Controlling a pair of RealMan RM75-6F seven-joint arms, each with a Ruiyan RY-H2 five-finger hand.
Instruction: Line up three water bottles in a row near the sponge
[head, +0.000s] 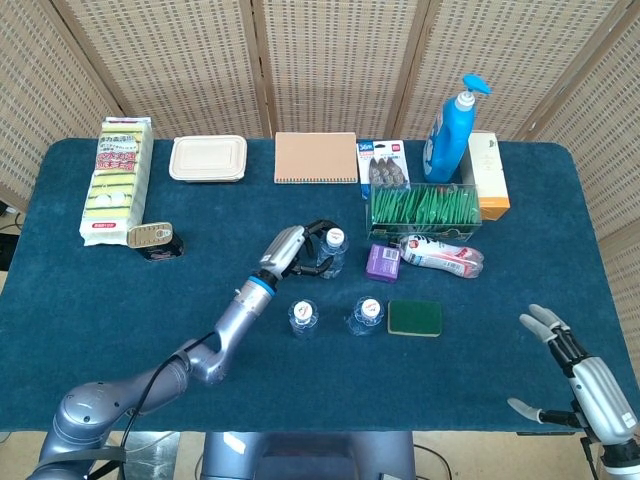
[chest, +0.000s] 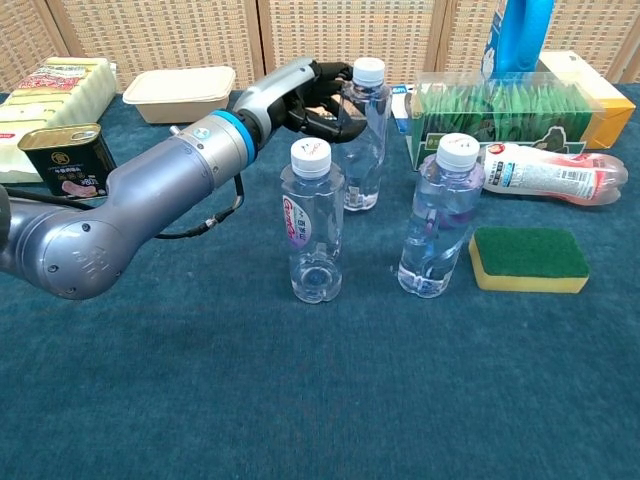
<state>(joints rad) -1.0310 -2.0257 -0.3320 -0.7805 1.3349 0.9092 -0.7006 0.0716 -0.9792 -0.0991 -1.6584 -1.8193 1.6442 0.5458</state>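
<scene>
The left hand (chest: 305, 95) had its dark fingers (chest: 327, 120) wrapped around the upper part of the far water bottle (chest: 362, 140) — it gripped this bottle just below the white cap, and the bottle stood upright on the blue table (head: 100, 290). In the head view the same hand (head: 292, 249) was at 9 o'clock from that bottle (head: 334, 250).

Two other bottles stood nearer to the robot. The middle bottle (chest: 313, 222) was at about 7 o'clock from the gripped one, and the bottle beside the sponge (chest: 440, 217) was at about 5 o'clock from it. The green and yellow sponge (chest: 528, 259) lay at 3 o'clock from this last bottle, just beside it but not touching.

The right hand (head: 580, 375) was well apart from all of this, at the table's near right corner — its fingers were spread and it held nothing.

A small tin can (chest: 59, 158) stood at 9 o'clock from the left arm.
</scene>
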